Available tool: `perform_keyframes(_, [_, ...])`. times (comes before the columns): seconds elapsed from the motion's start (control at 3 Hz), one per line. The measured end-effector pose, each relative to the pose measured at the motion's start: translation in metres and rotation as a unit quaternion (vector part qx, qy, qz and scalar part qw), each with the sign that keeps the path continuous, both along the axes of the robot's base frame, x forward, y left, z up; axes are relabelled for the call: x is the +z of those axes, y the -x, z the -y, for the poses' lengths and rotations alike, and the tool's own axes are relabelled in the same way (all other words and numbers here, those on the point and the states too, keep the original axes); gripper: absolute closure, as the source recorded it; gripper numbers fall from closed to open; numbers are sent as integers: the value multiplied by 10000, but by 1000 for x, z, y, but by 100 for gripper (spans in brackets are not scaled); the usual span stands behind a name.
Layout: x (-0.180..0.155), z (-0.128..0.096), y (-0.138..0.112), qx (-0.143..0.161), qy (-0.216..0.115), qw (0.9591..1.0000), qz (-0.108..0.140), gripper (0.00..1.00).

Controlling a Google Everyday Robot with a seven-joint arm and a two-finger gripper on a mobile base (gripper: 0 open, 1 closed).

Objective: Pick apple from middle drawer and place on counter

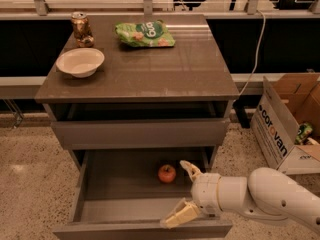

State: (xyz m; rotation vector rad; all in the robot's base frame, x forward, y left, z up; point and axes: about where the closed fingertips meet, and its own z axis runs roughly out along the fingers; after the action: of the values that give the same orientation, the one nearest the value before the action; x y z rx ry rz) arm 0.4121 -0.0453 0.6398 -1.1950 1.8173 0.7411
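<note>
The apple is small, round and red-orange; it sits on the grey floor of the open middle drawer, toward its back right. My gripper is open, hanging over the drawer's front right part, just right of and nearer than the apple, not touching it. One pale finger points toward the back beside the apple; the other reaches down to the drawer's front edge. The brown-grey counter tops the cabinet above.
On the counter stand a white bowl at the left, a crushed can at the back left and a green chip bag at the back. The upper drawer is slightly open. A cardboard box stands on the floor at the right.
</note>
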Motion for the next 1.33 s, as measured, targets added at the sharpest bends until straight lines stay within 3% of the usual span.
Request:
perform_keyframes(0.33, [-16, -1, -14, -159, 10, 9998, 124, 0])
perform_keyframes(0.67, [-48, 6, -47, -590, 0, 9962, 641, 0])
perform_keyframes(1.0, [-89, 14, -91, -1014, 39, 9887, 1102, 0])
perform_keyframes(1.33, [-126, 12, -122, -1218, 74, 9851, 1213, 0])
